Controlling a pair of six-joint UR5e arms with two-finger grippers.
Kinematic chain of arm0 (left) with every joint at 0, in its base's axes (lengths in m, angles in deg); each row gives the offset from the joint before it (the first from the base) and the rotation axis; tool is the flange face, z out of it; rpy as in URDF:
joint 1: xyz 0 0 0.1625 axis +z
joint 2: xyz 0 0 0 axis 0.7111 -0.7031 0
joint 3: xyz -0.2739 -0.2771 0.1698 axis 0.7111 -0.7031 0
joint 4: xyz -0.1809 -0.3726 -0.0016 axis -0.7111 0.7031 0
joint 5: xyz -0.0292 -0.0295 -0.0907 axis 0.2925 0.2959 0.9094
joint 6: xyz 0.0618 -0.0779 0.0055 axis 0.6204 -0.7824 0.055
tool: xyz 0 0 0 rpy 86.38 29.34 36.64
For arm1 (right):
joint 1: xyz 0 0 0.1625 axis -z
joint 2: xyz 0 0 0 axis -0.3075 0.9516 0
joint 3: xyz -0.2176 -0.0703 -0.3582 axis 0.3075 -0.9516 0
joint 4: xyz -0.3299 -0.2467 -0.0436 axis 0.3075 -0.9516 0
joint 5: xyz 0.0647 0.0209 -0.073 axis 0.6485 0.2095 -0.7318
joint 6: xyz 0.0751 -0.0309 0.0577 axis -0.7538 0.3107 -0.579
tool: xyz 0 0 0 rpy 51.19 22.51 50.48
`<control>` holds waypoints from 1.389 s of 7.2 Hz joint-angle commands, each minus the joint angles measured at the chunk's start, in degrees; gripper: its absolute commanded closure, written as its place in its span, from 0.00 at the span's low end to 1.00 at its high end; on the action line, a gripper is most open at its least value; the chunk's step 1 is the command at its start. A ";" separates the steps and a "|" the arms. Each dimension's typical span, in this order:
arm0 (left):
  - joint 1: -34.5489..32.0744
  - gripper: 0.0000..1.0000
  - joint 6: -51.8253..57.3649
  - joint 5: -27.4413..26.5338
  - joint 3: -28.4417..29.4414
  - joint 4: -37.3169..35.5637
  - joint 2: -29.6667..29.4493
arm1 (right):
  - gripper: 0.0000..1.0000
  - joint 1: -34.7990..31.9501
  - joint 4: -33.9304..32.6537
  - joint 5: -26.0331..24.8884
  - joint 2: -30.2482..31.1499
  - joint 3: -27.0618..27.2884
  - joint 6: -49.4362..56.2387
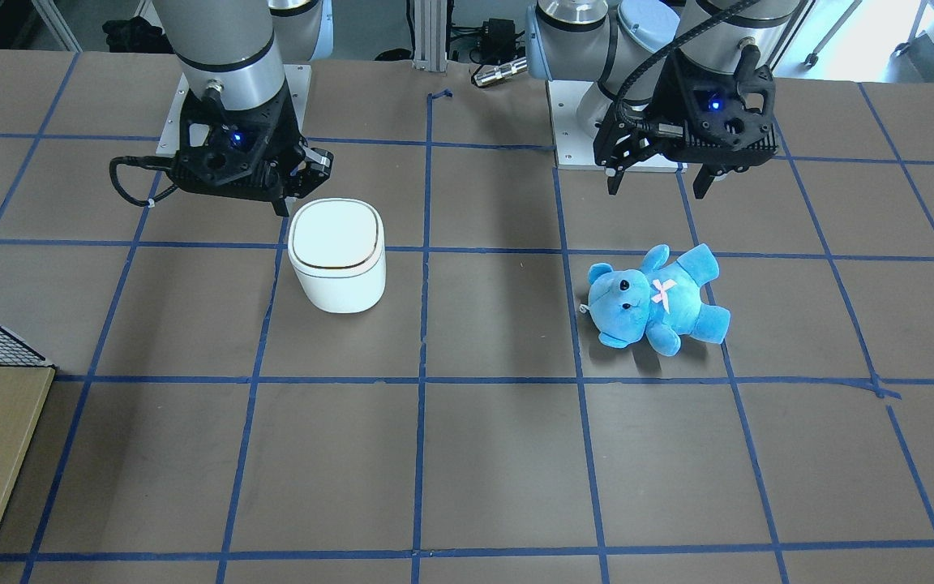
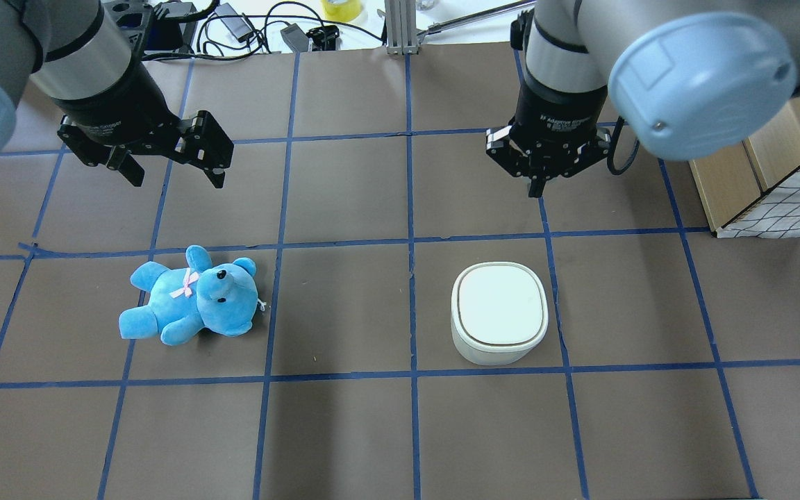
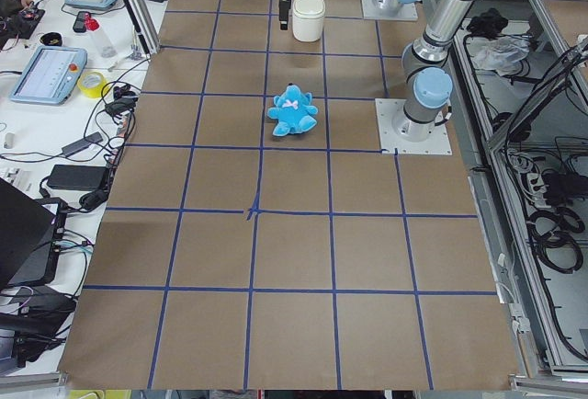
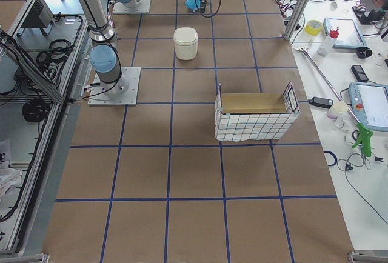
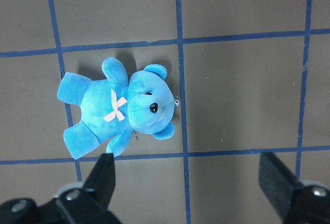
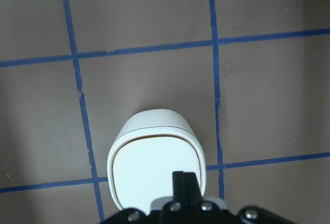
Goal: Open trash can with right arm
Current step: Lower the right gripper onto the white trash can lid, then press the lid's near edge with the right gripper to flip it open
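**Trash can (image 2: 499, 312) closed**

Overhead, we saw it standing on the table (image 2: 344, 430), the right gripper (image 2: 535, 189) pinched together, clear of it. Only the wrist camera put those fingers (image 6: 184, 182) over the lid (height unclear). The left gripper (image 2: 174, 175) gaped wide near the teddy (image 2: 192, 305).

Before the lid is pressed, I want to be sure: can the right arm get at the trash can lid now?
Probably yes. The right end effector, fingers shut, hangs above and near the trash can, with nothing between them; the blue teddy bear lies well aside.
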State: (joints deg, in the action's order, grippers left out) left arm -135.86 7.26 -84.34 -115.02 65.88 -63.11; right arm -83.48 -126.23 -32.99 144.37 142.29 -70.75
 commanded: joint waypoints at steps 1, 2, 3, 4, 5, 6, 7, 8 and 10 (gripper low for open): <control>0.00 0.00 0.01 0.00 0.00 0.00 0.00 | 1.00 -0.83 -1.05 -0.16 -0.96 7.52 -2.38; 0.00 0.00 0.01 0.00 0.00 0.00 0.00 | 1.00 -0.83 -1.82 0.10 -1.14 11.12 -2.48; 0.00 0.00 -0.07 0.00 0.00 0.00 0.00 | 1.00 -0.83 -4.53 0.28 -1.32 13.86 -2.57; 0.00 0.00 0.01 0.00 0.00 0.00 0.00 | 1.00 -0.83 -7.08 0.28 -1.84 15.71 -2.57; 0.00 0.00 0.01 0.00 0.00 0.00 0.00 | 1.00 -0.91 -8.41 0.28 -2.20 16.60 -2.39; 0.00 0.00 -0.07 0.00 0.00 0.00 0.00 | 1.00 -0.92 -8.25 0.02 -3.24 16.96 -2.48; 0.00 0.00 0.01 0.00 0.00 0.00 0.00 | 1.00 -0.92 -8.25 0.10 -3.43 17.05 -2.48; 0.00 0.00 0.01 0.00 0.00 0.00 0.00 | 1.00 -0.83 -8.33 0.10 -3.43 16.96 -2.57; 0.00 0.00 0.01 0.00 0.00 0.00 0.00 | 0.30 -0.83 -7.20 0.80 -0.03 12.42 -2.13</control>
State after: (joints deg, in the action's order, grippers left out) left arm -135.85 7.24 -84.34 -115.02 65.88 -63.11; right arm -84.32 -134.21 -32.72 142.13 157.58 -73.21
